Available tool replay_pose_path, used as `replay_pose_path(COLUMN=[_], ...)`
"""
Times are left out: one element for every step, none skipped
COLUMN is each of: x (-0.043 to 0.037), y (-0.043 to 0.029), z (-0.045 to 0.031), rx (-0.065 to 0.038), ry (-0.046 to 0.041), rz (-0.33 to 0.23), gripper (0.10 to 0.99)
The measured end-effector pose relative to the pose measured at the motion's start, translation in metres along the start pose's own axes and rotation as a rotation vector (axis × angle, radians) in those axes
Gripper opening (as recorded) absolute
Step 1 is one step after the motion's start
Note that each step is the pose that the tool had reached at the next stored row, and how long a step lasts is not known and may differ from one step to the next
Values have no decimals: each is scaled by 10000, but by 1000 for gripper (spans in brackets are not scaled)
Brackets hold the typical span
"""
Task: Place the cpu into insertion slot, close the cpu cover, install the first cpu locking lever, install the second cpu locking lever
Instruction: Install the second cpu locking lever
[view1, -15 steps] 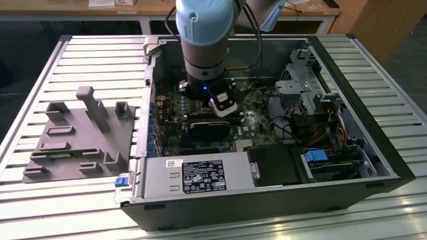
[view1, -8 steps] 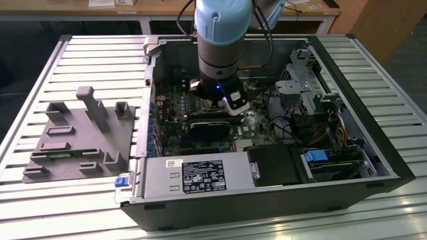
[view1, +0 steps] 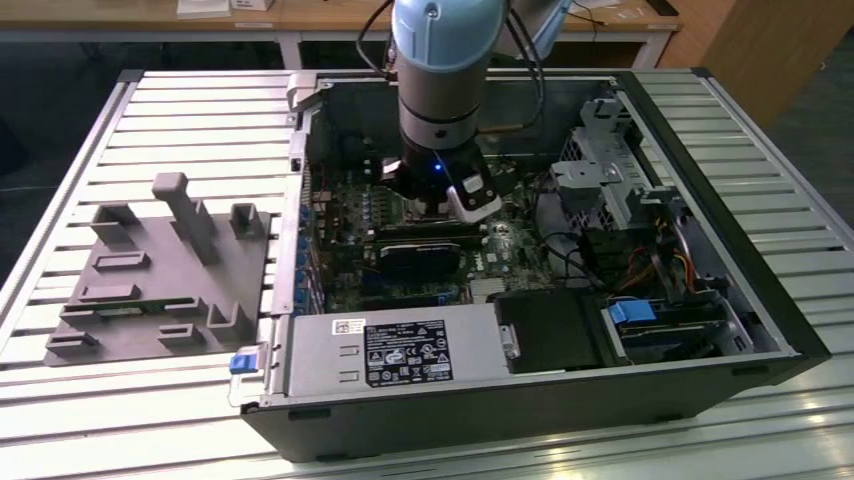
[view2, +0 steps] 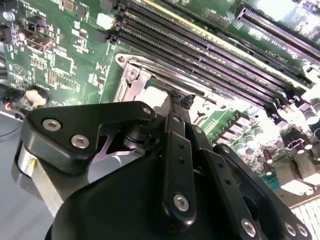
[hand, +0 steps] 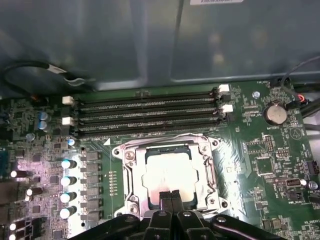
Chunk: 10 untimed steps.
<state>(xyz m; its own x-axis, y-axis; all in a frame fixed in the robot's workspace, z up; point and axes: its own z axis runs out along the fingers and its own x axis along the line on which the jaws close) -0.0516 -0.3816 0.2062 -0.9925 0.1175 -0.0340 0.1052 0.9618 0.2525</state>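
Observation:
In the first wrist view the cpu (hand: 170, 171) lies flat in the insertion slot (hand: 131, 156), its silvery-tan top showing. The cpu cover (hand: 211, 171) lies down around it as a metal frame with the chip in its window. My gripper (hand: 171, 196) hangs just above the near edge of the chip, with both black fingers pressed together and nothing between them. The second wrist view shows the same shut gripper (view2: 178, 98) over the socket's metal frame (view2: 131, 80). I cannot make out the locking levers. In the exterior view the gripper (view1: 450, 207) reaches down into the open computer case.
Long black memory slots (hand: 150, 112) run just beyond the socket. A coin battery (hand: 275, 114) and a row of capacitors (hand: 65, 180) flank it. Inside the case sit a power supply (view1: 400, 350), a black block (view1: 424, 255) and a drive cage (view1: 601, 170). A grey fixture (view1: 154, 275) lies on the table.

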Motion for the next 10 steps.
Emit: replay_pose_path(x=[-9, -18, -26, -32, -36, -35, -32, -29, -25, -22], y=[10, 21, 35, 51, 73, 101, 135, 166, 196, 226], z=[3, 6, 10, 15, 20, 27, 37, 44, 52, 60], rx=[69, 127, 180, 229, 278, 339, 411, 485, 561, 640], ry=[-7, -13, -20, -25, -30, -36, -44, -52, -60, -69], rz=[-3, -5, -8, -10, -14, -18, -23, -27, -32, -37], gripper=[102, 102, 102, 102, 102, 102, 102, 102, 102, 102])
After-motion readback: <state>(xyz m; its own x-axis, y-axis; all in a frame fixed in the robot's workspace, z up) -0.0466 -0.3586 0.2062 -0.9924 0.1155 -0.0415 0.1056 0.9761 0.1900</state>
